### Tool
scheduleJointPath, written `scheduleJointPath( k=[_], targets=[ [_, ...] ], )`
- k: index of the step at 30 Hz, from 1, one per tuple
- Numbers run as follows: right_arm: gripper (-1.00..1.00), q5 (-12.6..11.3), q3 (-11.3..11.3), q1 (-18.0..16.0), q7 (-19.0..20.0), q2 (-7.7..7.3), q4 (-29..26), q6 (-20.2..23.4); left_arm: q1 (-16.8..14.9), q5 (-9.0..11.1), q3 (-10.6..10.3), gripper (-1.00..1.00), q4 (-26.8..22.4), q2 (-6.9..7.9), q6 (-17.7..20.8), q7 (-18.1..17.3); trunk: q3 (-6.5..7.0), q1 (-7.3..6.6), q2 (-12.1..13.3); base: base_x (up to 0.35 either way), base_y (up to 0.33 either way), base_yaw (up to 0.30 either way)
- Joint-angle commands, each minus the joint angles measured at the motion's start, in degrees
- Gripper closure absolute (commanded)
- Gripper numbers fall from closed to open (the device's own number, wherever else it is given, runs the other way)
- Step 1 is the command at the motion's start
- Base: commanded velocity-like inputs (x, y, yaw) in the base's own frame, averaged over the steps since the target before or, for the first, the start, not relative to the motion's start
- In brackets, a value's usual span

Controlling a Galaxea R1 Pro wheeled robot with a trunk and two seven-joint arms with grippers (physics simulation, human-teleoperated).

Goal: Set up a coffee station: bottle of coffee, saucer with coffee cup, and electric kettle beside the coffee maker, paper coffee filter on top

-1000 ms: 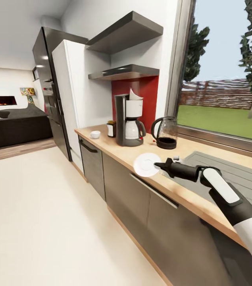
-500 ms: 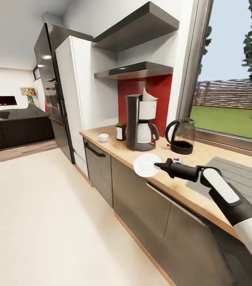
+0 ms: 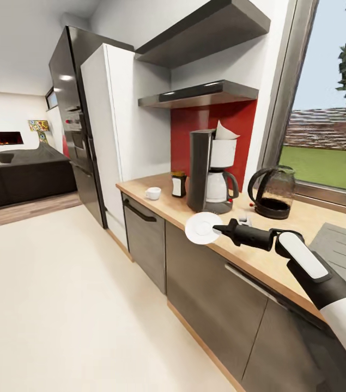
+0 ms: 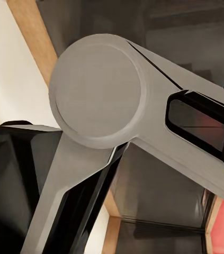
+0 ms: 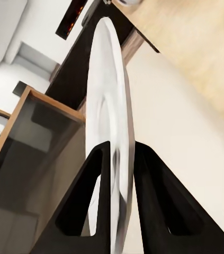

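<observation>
The saucer (image 3: 202,227) is pinched by its rim in the right end effector (image 3: 220,228) and held on edge over the tabletop (image 3: 281,261) front, near the coffee maker (image 3: 212,171). If bumped, it could slip out and drop.

Kitchen countertop (image 3: 281,260): light wood-look top over grey cabinet fronts. Landmark: coffee maker (image 3: 212,173), standing on it before the red splashback. Bottle of coffee (image 3: 178,184) just beside it toward the fridge; coffee cup (image 3: 152,193) beyond the bottle. Electric kettle (image 3: 272,192) near it, window side.
</observation>
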Motion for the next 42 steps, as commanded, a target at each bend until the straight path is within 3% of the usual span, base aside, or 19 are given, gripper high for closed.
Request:
scheduleJointPath(
  k=[1,32,38,42],
  targets=[
    [1.0,-0.5,0.1,-0.1,0.1,-0.05,0.6,0.0,0.0,0.4,-0.5,-1.0,0.0,0.01,0.1,-0.1,-0.06,0.0,0.0,0.065,0.064,0.0],
    [1.0,-0.4,-0.4,-0.1,-0.1,-0.06,7.0,-0.2,0.0,0.4,-0.5,-1.0,0.0,0.01,0.1,-0.1,-0.06,0.0,0.0,0.049,0.033,0.0],
    [1.0,-0.4,-4.4,-0.1,-0.1,-0.29,10.5,-1.0,0.0,0.4,-0.5,-1.0,0.0,0.01,0.1,-0.1,-0.06,0.0,0.0,0.001,0.001,0.0],
    [1.0,-0.3,-4.8,-0.1,-0.2,-0.32,10.7,-1.1,0.0,0.4,-0.5,-1.0,0.0,0.01,0.1,-0.1,-0.06,0.0,0.0,0.069,0.0,0.0]
  ],
)
